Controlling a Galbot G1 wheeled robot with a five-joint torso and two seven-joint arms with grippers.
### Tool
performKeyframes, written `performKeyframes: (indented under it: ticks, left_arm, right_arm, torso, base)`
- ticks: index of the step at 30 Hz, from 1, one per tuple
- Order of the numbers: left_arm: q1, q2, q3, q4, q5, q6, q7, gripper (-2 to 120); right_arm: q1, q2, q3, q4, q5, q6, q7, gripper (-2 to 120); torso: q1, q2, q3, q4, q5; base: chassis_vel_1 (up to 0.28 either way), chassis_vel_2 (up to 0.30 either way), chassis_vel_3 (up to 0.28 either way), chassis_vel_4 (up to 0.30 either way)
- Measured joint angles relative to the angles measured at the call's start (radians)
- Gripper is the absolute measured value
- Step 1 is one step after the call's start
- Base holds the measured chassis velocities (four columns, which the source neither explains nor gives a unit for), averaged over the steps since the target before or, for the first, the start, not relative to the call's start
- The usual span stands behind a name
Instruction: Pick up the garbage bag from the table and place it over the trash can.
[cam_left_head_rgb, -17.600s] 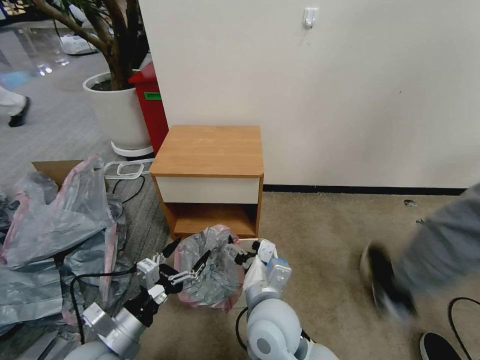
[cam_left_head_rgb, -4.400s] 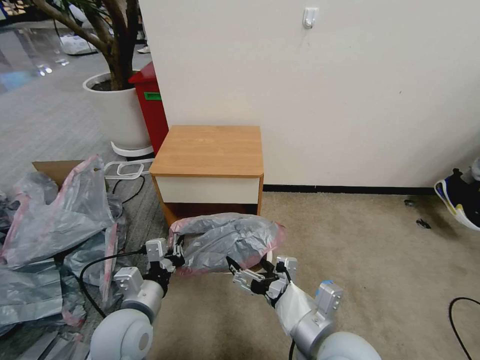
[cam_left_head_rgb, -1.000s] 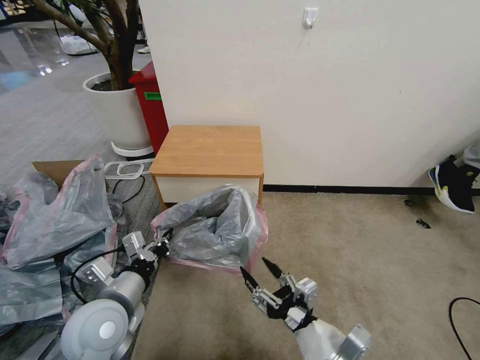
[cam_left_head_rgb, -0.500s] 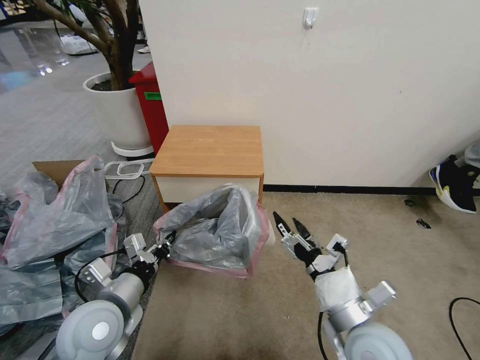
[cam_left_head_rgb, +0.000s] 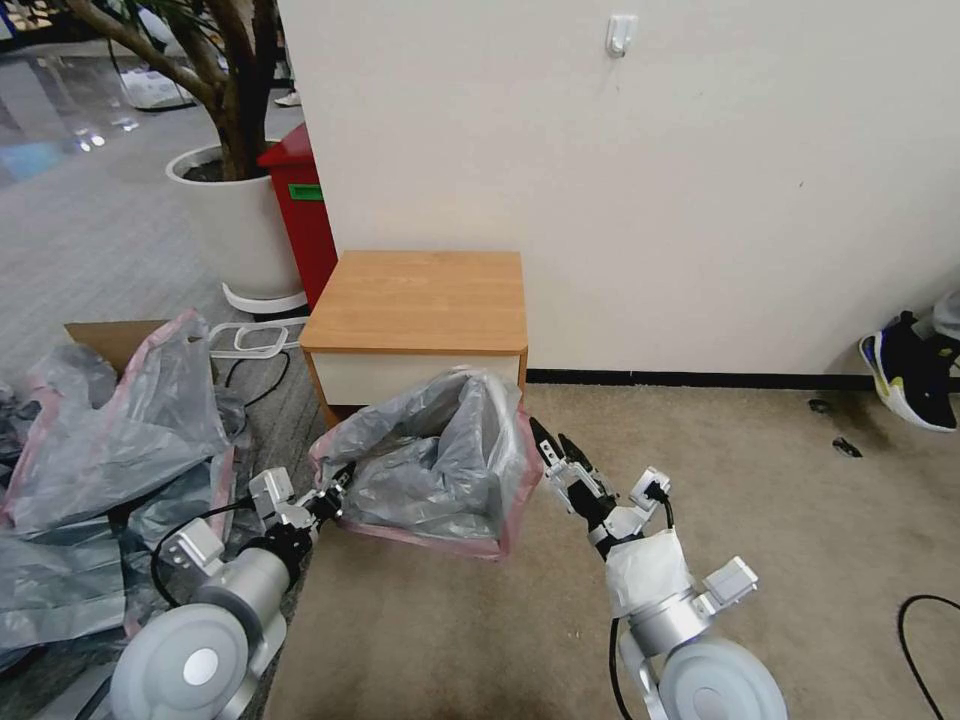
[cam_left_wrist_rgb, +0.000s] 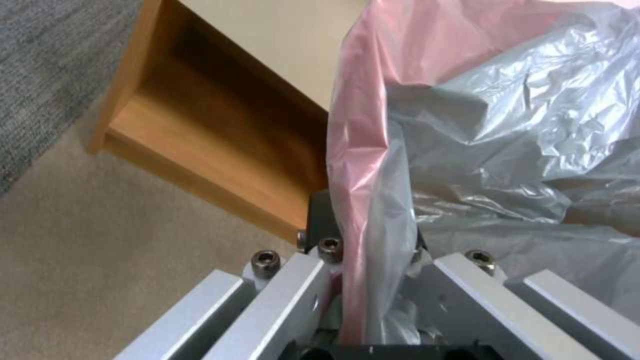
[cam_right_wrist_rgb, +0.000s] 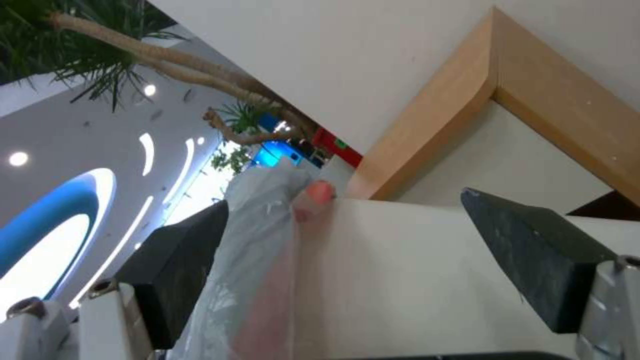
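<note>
The grey garbage bag with its pink rim band sits draped open on the floor in front of the wooden table. My left gripper is shut on the bag's pink rim at its left corner. My right gripper is open and level with the bag's right edge, fingertips almost touching it. In the right wrist view the cream-white trash can wall lies between the spread fingers, with the bag hanging over its edge. The bag hides most of the can in the head view.
A heap of grey-pink bags and a cardboard box cover the floor on the left. A red bin and a white plant pot stand behind the table. A person's shoe is far right. Bare carpet lies to the right.
My right gripper has swung from low in front of the bag up to its right edge, staying open. The left gripper keeps its hold and the bag has barely shifted.
</note>
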Motion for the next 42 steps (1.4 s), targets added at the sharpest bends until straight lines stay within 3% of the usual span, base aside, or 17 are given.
performKeyframes:
  ticks: [4,8,11,14,16,18,20,25,28,42]
  left_arm:
    - [0.0,-0.001,0.002,-0.001,0.001,0.0,0.0,0]
    - [0.0,-0.001,0.006,-0.003,0.001,0.001,0.001,0]
    - [0.0,-0.003,0.012,-0.004,0.002,0.001,0.001,0]
    - [0.0,-0.004,0.015,-0.004,0.003,0.001,0.001,0]
    - [0.0,-0.005,0.018,-0.004,0.004,0.001,0.001,0]
    - [0.0,-0.006,0.018,-0.004,0.004,0.001,0.001,0]
    - [0.0,-0.006,0.019,-0.004,0.004,0.001,0.001,0]
    - [0.0,-0.007,0.021,-0.004,0.005,0.001,0.001,0]
    - [-0.002,-0.008,0.024,-0.001,0.005,0.001,0.001,0]
    - [0.006,-0.01,0.042,-0.004,0.007,0.001,0.002,0]
  right_arm:
    - [0.003,0.011,-0.012,-0.002,-0.009,0.0,-0.005,89]
    - [0.004,0.018,-0.019,-0.005,-0.018,0.001,-0.009,78]
    - [0.004,0.022,-0.019,-0.009,-0.021,0.003,-0.011,64]
    - [0.003,0.023,-0.019,-0.01,-0.021,0.004,-0.012,58]
    - [0.003,0.026,-0.021,-0.01,-0.021,0.005,-0.014,44]
    - [0.003,0.027,-0.022,-0.01,-0.021,0.005,-0.014,43]
    - [0.005,0.031,-0.025,-0.009,-0.022,0.005,-0.015,31]
    - [0.01,0.042,-0.032,-0.009,-0.022,0.005,-0.015,18]
    - [0.014,0.055,-0.039,-0.009,-0.024,0.006,-0.015,2]
    - [0.032,0.066,-0.033,-0.022,-0.033,0.017,0.004,0]
  torso:
    - [0.0,0.0,0.0,0.0,0.0]
    - [0.0,0.0,0.0,0.0,0.0]
    - [0.0,0.0,0.0,0.0,0.0001]
    - [0.0,0.0,0.0,0.0,0.0]
    - [0.0,0.0,0.0,0.0,0.0]
    - [0.0,0.0,0.0,0.0,0.0001]
    - [0.0,0.0,0.0,0.0,0.0]
    - [0.0,0.0,0.0,0.0,0.0]
    - [0.0,0.0,0.0,0.0,0.0]
    - [0.0,0.0,0.0,-0.0001,0.0]
  base:
    - [0.0,0.0,0.0,0.0]
    - [0.0,0.0,0.0,0.0]
    - [0.0,0.0,0.0,0.0]
    - [0.0,0.0,0.0,0.0]
    - [0.0,0.0,0.0,0.0]
    - [0.0,0.0,0.0,0.0]
    - [0.0,0.0,0.0,0.0]
    - [0.0,0.0,0.0,0.0]
    - [0.0,0.0,0.0,0.0]
    - [0.0,0.0,0.0,0.0]
